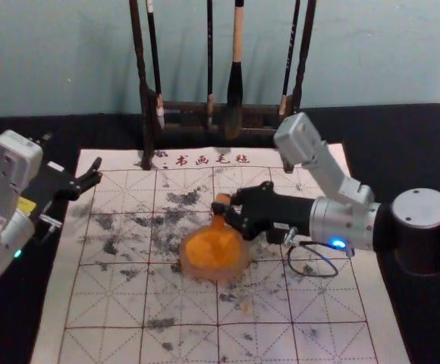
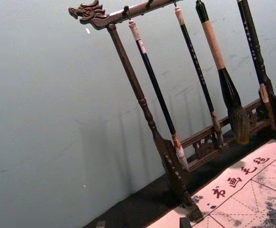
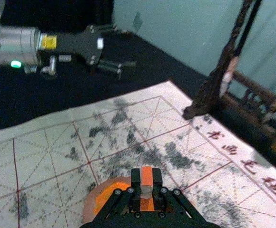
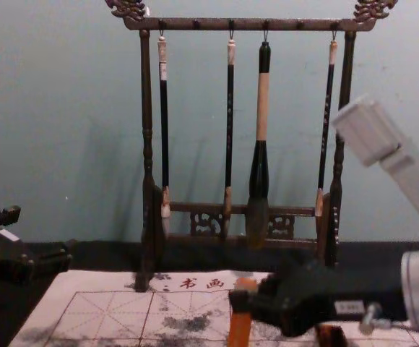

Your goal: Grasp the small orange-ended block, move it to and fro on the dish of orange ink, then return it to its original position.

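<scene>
In the head view my right gripper [image 1: 224, 214] is over the far side of the dish of orange ink [image 1: 213, 253], shut on the orange-ended block [image 1: 222, 201]. The right wrist view has the block [image 3: 147, 179] pinched between the tips of the right gripper [image 3: 146, 183], with the dish [image 3: 94, 202] beneath. From the chest the block [image 4: 240, 325] stands upright in the grip; whether its lower end touches the ink is hidden. My left gripper [image 1: 91, 180] is parked, open, at the mat's left edge.
A dark wooden rack [image 1: 182, 114] with several hanging brushes stands behind the mat. The white gridded mat [image 1: 182, 326] has dark ink smudges and lies on a black-covered table [image 1: 402, 144].
</scene>
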`<state>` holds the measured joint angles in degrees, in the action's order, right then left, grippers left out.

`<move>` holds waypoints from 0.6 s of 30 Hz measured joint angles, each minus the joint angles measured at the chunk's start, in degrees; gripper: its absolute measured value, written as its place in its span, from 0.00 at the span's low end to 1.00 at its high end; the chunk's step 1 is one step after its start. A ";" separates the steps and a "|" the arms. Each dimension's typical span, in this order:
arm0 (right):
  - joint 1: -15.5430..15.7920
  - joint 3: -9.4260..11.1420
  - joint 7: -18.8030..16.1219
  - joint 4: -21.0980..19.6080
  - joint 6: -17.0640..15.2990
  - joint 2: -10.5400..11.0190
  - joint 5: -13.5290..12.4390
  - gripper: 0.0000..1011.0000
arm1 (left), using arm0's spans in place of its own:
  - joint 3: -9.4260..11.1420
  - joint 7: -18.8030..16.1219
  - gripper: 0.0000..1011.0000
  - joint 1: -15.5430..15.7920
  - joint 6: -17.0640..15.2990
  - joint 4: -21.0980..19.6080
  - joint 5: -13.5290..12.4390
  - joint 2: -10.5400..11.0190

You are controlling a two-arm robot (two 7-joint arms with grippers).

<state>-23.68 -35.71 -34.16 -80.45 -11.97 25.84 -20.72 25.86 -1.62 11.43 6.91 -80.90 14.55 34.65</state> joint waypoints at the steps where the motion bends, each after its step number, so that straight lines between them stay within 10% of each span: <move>1: 0.26 0.38 0.30 -0.53 -0.14 0.10 -0.31 0.11 | 0.00 0.00 0.99 0.00 0.00 0.00 0.00 0.00; 18: 8.80 8.98 7.74 -13.83 -4.58 6.30 -7.38 0.11 | 0.00 0.00 0.99 0.00 0.00 0.00 0.00 0.00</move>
<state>-14.88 -26.73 -26.42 -94.28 -16.55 32.14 -28.10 25.86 -1.62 11.43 6.91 -80.90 14.55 34.65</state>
